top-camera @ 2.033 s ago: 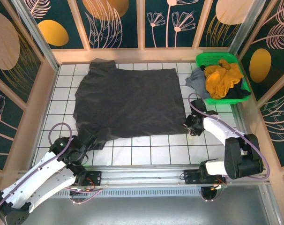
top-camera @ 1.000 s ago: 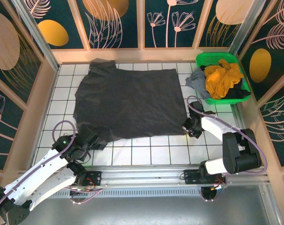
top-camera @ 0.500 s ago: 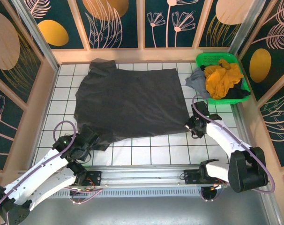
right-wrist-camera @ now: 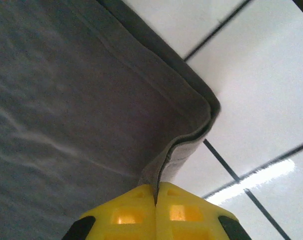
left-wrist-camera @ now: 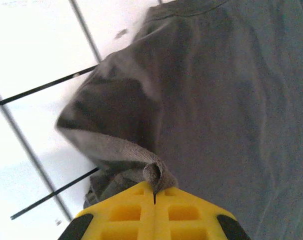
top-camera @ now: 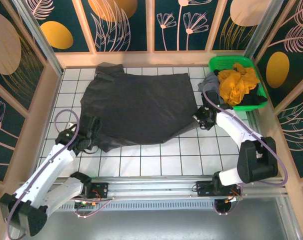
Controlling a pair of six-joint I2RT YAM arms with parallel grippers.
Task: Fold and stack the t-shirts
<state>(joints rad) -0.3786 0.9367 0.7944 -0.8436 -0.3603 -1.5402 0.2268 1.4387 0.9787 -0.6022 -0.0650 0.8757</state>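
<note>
On 1 tee (top-camera: 136,105): L hand (top-camera: 95,131), R hand (top-camera: 199,118).

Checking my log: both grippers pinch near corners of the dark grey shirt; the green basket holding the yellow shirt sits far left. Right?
No: the top external view shows the green basket holding the yellow shirt far right. The left gripper and right gripper pinch near corners of the dark grey shirt.

The left gripper (left-wrist-camera: 154,197) had its yellow jaws pressed together on a bunched fold of the grey shirt (left-wrist-camera: 231,100). The shirt lay spread over the white gridded table (left-wrist-camera: 31,50), which was bare beside the crumpled edge.
</note>
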